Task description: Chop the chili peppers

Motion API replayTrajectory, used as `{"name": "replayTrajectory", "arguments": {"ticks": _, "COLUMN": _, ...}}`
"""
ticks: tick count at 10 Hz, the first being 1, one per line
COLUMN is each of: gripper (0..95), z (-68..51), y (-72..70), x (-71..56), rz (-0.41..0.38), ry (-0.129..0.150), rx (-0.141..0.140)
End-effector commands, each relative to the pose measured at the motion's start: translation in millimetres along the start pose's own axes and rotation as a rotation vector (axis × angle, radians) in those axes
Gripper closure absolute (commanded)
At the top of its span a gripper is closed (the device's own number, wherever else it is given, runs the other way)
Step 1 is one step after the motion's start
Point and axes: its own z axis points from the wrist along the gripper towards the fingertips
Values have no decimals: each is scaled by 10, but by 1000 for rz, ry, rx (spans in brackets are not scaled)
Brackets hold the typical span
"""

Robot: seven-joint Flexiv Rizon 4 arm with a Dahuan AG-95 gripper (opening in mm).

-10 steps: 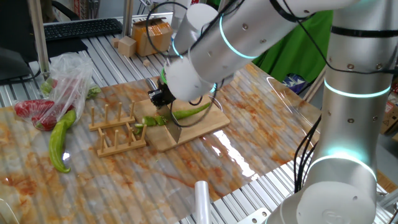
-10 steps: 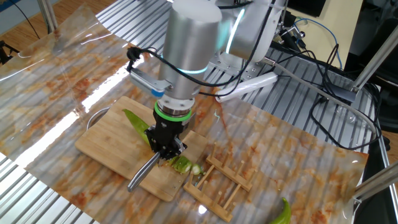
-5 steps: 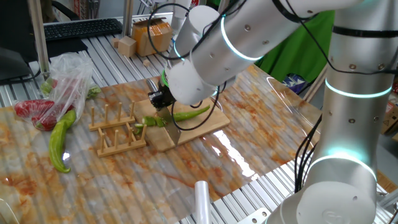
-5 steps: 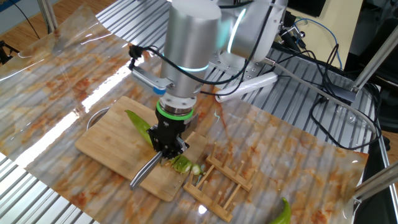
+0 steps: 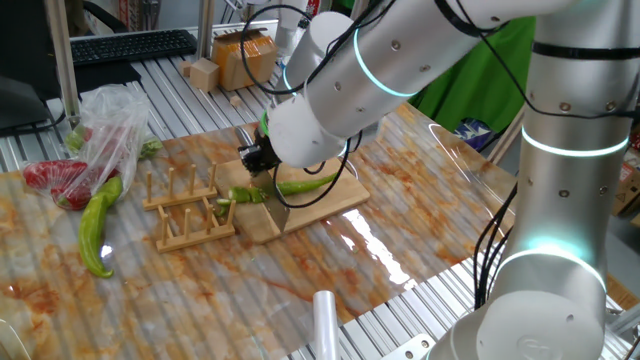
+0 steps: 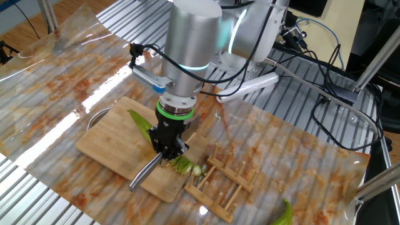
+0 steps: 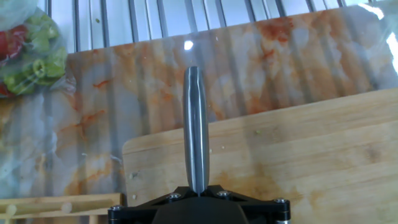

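The gripper (image 6: 166,147) is clenched on a knife (image 7: 195,127) — the chili pepper (image 5: 305,184) looks glossy, slippery, light; press near the stem.

Arm (image 6: 194,37) bent over table, gripper (image 6: 167,149) pointing steeply down, jaws clamped.

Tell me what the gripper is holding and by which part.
The gripper is shut on a knife, gripping the handle near the blade; its metal length sticks out past the fingers.
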Motion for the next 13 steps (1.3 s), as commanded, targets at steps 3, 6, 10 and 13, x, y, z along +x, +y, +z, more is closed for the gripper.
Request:
{"name": "replayTrajectory", "arguments": {"ticks": 3, "gripper": 950, "z": -22, "y": 17, "x": 18, "rz": 14, "ry": -12, "rx": -21}}
{"name": "replayTrajectory", "arguments": {"ticks": 6, "gripper": 950, "z": 37, "y": 31, "x": 54, "rz": 20, "ry": -31, "rx": -15}}
{"name": "replayTrajectory", "arguments": {"ticks": 10, "gripper": 950, "z": -68, "y": 27, "x": -22, "rz": 33, "ry": -74, "rx": -6}}
{"name": "replayTrajectory", "arguments": {"ticks": 13, "gripper": 950, "z": 7, "y": 47, "x": -94, "rz": 35, "ry": -87, "rx": -3}}
